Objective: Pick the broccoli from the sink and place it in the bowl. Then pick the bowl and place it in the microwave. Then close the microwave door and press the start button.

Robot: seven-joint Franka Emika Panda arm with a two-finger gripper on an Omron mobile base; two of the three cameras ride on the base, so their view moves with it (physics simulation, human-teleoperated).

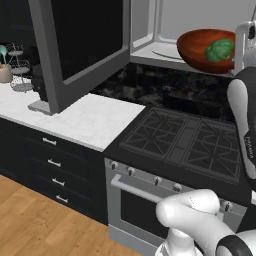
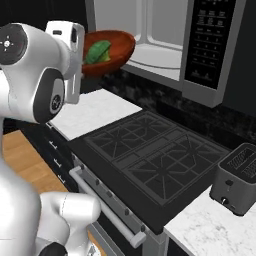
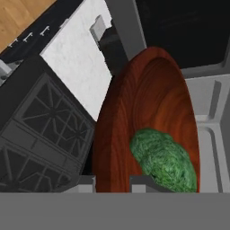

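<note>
Gripping the bowl (image 3: 148,121) rim, jaws hold it beside the microwave door (image 1: 75,45), above the stove (image 1: 185,145).

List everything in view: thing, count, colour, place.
bowl: one, reddish-brown, held up at the microwave opening
broccoli: one, green, inside the bowl
microwave: one, grey frame, light inside, above the stove
microwave door: one, dark glass, swung open over the counter
stove: one, black, below the microwave
counter: white marble, left of the stove
toaster: one, grey, right of the stove
gripper: one, dark tips, shut on the bowl's rim
</note>
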